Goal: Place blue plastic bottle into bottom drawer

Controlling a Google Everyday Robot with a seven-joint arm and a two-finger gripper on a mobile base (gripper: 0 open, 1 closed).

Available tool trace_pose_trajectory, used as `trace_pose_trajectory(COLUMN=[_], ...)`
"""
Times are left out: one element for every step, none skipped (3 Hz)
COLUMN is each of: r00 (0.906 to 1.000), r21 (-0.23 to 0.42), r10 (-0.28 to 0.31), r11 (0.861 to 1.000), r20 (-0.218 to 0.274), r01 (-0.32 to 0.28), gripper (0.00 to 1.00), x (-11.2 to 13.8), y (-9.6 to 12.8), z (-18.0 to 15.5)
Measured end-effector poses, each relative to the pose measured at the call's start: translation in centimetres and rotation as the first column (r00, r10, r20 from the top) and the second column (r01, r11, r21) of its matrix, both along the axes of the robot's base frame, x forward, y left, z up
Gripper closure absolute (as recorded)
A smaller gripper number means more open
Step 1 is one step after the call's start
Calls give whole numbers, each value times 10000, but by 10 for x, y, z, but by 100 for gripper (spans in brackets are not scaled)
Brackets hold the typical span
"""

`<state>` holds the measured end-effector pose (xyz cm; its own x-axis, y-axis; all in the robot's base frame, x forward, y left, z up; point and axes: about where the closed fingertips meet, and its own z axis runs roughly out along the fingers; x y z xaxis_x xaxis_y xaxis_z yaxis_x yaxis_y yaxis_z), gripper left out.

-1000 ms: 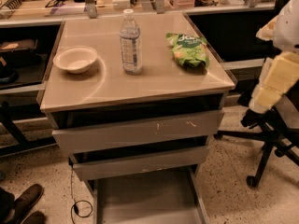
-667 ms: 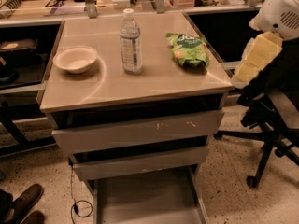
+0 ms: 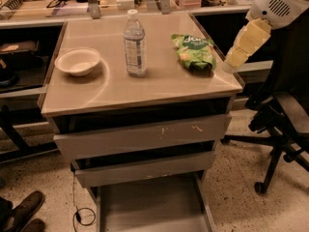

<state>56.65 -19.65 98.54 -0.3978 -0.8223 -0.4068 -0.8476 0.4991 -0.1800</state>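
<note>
Farthest to the claw's left, a cream bowl [image 3: 77, 62] is seen resting on the tan cabinet top [image 3: 145, 88], well apart from everything else. Nearer, though a good way to the claw's left, the blue plastic bottle [image 3: 134, 45] is pictured standing upright with its white cap on, ungrasped and touching neither neighbour. A green snack bag [image 3: 194, 52] is laid between bottle and claw, just to the claw's left. Below and to the claw's left, the bottom drawer [image 3: 149, 202] is shown pulled out beneath two scratched grey drawer fronts [image 3: 142, 137], its flat floor open to receive the bottle. At the cabinet's right edge the gripper [image 3: 234, 59] is held just above the corner of the top, angled down and leftward. Whether it is spread or clenched cannot be told from this side, though nothing appears to be carried in it. Over the past second the arm has been moved from beside the office chair [image 3: 282, 124] and brought inward to the cabinet's edge, while the items on the top have been left where they stood. The approach is judged to be under way and the grasp not yet made. The snack bag will probably have to be passed over before the bottle can be reached.
</note>
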Motion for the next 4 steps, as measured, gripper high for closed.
trace_pose_trajectory(r00=[9992,9941,9875,9788], r21=[567,1714,2474,2952], r10=[339,816,1152,1558], r11=[9978,9808,9589,9365], r20=[231,711,1080,1327], r01=[-351,-928,-1389,-1891], gripper=[0,0,0,0], x=[1,14,30,50], y=[7,42,73,103], z=[-9,-19,-24,-27])
